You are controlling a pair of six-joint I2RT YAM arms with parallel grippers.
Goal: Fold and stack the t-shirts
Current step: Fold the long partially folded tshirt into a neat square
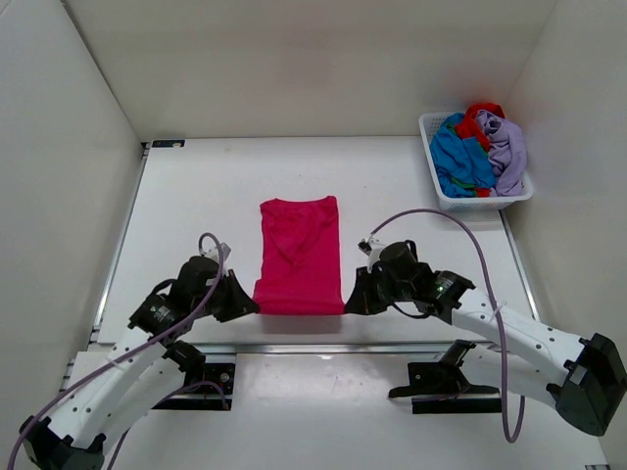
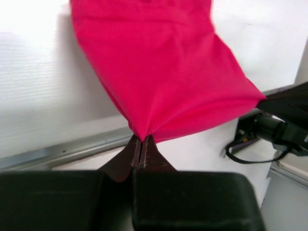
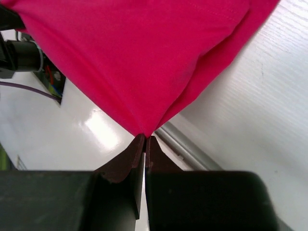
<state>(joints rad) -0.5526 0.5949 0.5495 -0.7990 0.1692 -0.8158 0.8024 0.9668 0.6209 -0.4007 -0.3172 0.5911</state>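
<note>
The left gripper (image 2: 142, 142) is clenched on the near left corner of the magenta-pink t-shirt (image 1: 299, 257), its jaws pressed together with only a pinch of cloth between them. The shirt lies in the middle of the white table (image 1: 196, 196) as a narrow upright rectangle, so the sleeves and sides look already turned in. Its near hem is drawn taut between the two arms, close to the table's front edge. The right gripper (image 3: 145, 138) is clamped the same way on the near right corner.

At the far right, the white slatted basket (image 1: 431, 166) holds a blue t-shirt (image 1: 460, 157), a red t-shirt (image 1: 480, 116) and a pale lavender t-shirt (image 1: 507, 152), all crumpled together.

By my reading the task is early: the first shirt is part folded, with its crosswise fold to come. No stack has been started, and three shirts wait untouched in the basket
</note>
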